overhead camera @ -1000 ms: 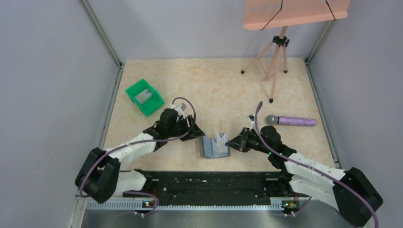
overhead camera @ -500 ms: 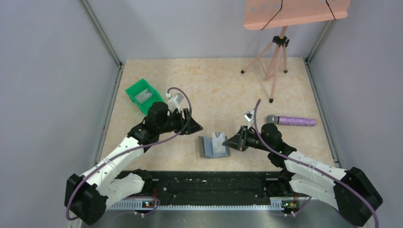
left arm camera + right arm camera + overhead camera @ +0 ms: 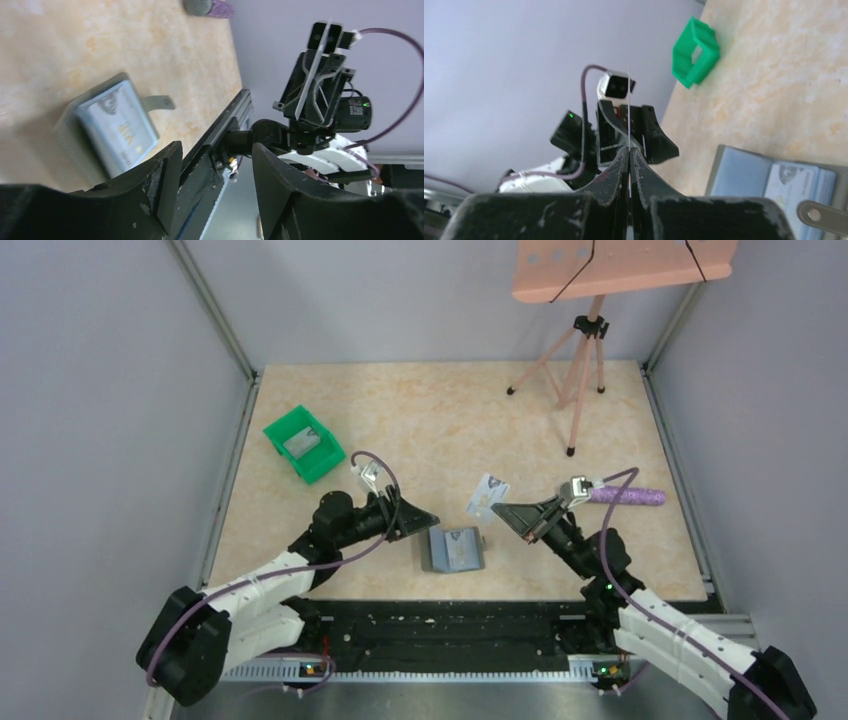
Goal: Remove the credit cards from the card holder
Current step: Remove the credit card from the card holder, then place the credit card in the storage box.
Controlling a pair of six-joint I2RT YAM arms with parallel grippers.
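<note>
The grey card holder (image 3: pixel 452 550) lies open on the table near the front edge, with a blue-grey card showing inside; it also shows in the left wrist view (image 3: pixel 107 131) and in the right wrist view (image 3: pixel 774 182). My right gripper (image 3: pixel 503 510) is shut on a pale credit card (image 3: pixel 487 495) and holds it in the air, up and to the right of the holder; in the right wrist view the card shows edge-on (image 3: pixel 629 107) between the fingers. My left gripper (image 3: pixel 425 521) is open and empty, just left of the holder.
A green plastic bin (image 3: pixel 303 443) with a grey item inside stands at the back left. A purple-handled microphone (image 3: pixel 620 495) lies at the right. A pink tripod stand (image 3: pixel 580 360) stands at the back right. A black rail (image 3: pixel 440 625) runs along the front edge.
My right gripper has lifted a card out of the holder and risen up and to the right. My left gripper has risen, staying just left of the holder.
</note>
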